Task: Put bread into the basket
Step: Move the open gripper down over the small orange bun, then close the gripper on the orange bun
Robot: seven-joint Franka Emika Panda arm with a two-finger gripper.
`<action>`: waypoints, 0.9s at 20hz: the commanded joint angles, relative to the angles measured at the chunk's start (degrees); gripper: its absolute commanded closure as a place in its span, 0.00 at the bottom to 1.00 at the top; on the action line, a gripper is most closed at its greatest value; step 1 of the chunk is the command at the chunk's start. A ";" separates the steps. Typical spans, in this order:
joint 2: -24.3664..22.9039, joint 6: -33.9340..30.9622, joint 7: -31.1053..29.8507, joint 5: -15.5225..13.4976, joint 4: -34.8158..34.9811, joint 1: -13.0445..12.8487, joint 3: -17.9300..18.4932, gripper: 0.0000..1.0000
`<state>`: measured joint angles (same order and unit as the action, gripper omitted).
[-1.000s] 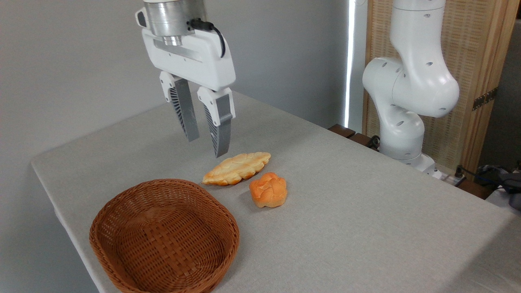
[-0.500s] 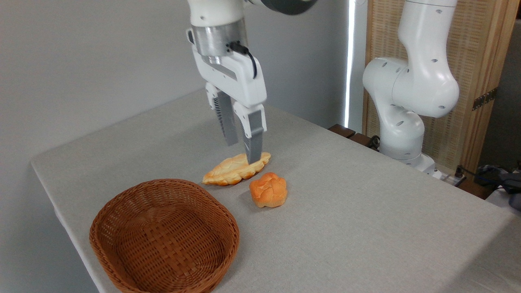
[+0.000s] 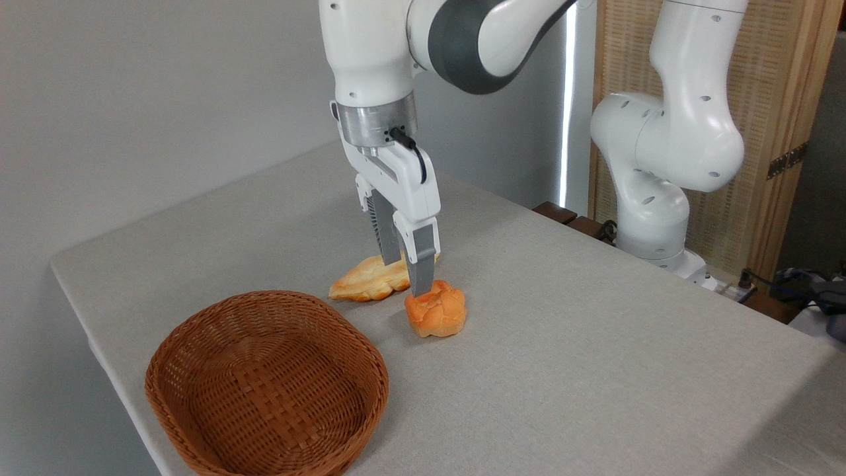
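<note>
The round orange bun [image 3: 436, 309] sits on the grey tablecloth [image 3: 595, 344], just right of the far end of the wicker basket [image 3: 264, 387] and not yet in it. Touching or nearly touching its far-left side lies a longer, pale leaf-shaped bread [image 3: 367, 281]. The gripper [image 3: 406, 277] hangs low over the gap between the two breads, fingers apart and gripping nothing; the near finger's tip [image 3: 421, 281] appears to be at the bun's far-left edge, while the other finger stands in front of the leaf-shaped bread.

The step in hand looks like lining up to grasp the bun. To do it well, the arm would need to shift toward the near right until the fingers straddle the bun alone, then descend and close gently around its widest part. The risk is pinching the neighbouring bread, or nudging the bun away.
</note>
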<state>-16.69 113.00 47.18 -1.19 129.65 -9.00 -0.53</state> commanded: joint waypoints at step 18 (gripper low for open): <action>-1.33 2.13 2.65 -0.66 7.02 -0.41 0.44 0.00</action>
<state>-16.70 113.64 48.67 -1.82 134.98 -9.18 -0.49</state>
